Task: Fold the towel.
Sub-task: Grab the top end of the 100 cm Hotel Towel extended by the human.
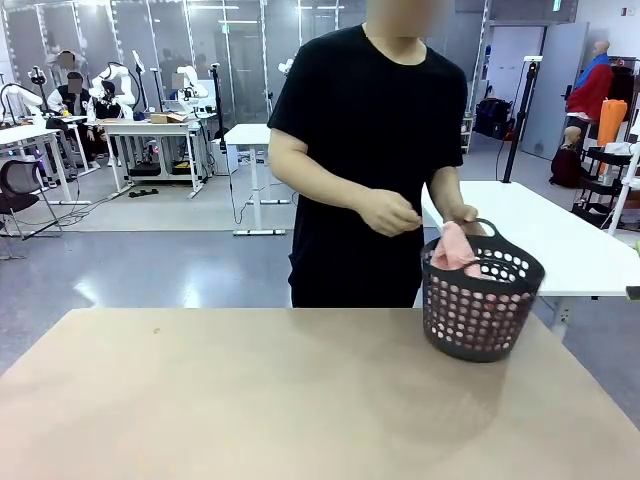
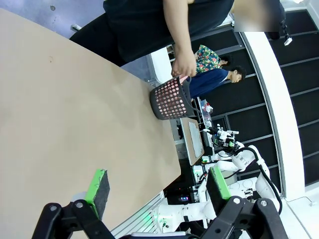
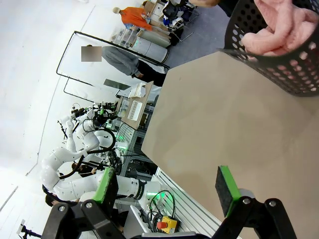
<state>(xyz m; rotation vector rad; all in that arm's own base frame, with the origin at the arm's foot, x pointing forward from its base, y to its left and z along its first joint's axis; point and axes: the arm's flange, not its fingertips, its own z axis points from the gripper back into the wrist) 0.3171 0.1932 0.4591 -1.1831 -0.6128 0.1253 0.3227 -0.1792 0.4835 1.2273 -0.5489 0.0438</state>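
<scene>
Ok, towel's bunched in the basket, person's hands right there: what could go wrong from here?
1. Reaching in now may hit the person's hand at the basket.
2. The towel is crumpled, with no corner showing to grip.
3. The basket sits near the table corner; a tug could drag it off.

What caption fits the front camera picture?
A person's hand holds the pink towel bunched in the dark basket on the table.

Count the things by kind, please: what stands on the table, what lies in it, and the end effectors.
Basket: 1
Towel, in the basket: 1
End effectors: 2, left end effector and right end effector, both open
Total: 4
</scene>
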